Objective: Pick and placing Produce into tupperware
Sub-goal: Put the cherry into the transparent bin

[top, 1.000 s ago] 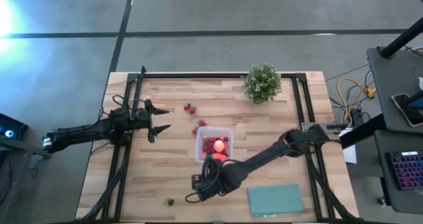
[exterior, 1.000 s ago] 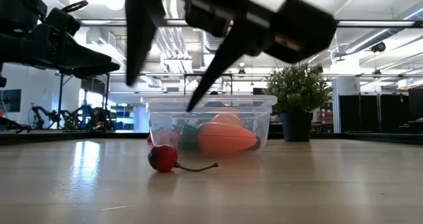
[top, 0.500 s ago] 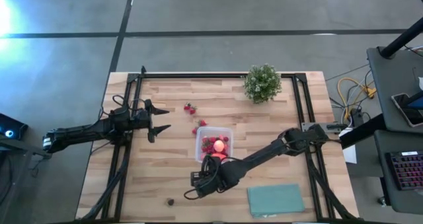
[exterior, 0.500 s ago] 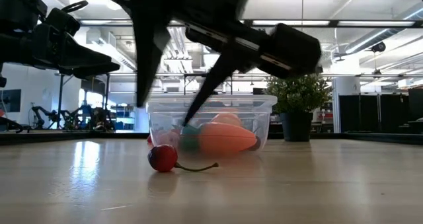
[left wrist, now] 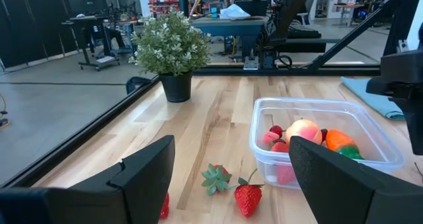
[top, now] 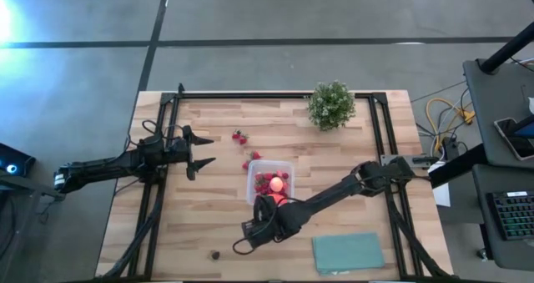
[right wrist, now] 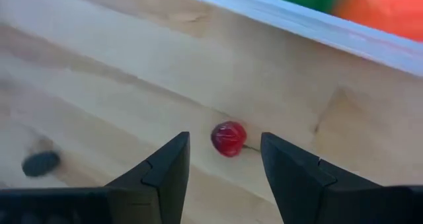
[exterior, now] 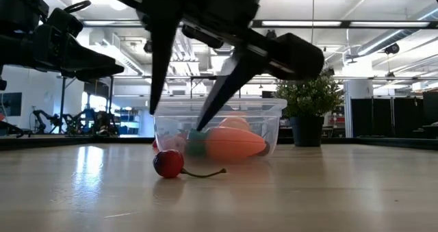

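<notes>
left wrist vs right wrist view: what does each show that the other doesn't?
Left wrist only: the potted plant, two strawberries on the wood beside the tupperware, and the peach-like ball inside it.

Right wrist only: a small red cherry on the table between the open fingers of the right gripper, plus a small dark piece farther off.

Both: the clear tupperware with the orange piece in it.
</notes>
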Available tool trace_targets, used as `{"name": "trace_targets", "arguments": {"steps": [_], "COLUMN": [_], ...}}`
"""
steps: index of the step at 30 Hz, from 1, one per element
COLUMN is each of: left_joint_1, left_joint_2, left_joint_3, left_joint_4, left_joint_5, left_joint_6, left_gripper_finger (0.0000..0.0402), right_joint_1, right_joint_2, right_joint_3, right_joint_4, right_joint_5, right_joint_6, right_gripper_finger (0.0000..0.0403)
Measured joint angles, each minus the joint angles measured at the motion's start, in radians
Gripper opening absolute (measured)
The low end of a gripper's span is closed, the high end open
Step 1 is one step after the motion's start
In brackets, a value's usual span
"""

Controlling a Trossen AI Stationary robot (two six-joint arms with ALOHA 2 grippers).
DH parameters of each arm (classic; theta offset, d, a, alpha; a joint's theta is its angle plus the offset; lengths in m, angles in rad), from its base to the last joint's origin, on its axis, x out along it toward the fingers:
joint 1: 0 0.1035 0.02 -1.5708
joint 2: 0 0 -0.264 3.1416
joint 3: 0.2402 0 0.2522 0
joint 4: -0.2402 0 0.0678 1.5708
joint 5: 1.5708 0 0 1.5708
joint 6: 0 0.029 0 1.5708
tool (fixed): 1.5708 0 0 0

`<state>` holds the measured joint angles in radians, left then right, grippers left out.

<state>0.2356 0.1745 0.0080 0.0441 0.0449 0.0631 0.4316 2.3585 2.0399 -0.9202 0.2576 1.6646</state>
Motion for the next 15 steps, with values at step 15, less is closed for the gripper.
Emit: {"name": "trace_targets", "arguments": {"steps": [15], "left_joint_1": [0.000], "left_joint_2": [0.000], "left_joint_3": [0.000], "left_joint_4": [0.000], "left_joint_5": [0.000], "left_joint_6": [0.000], "left_gripper_finger": [0.0283], "right_joint_1": [0.133], "right_joint_2": [-0.033], "right_joint_3": [0.318], "right_joint_4": [-0.090], "right_joint_5": [0.419], "right_joint_6": [-0.409], "right_gripper_finger": [0.0178]}}
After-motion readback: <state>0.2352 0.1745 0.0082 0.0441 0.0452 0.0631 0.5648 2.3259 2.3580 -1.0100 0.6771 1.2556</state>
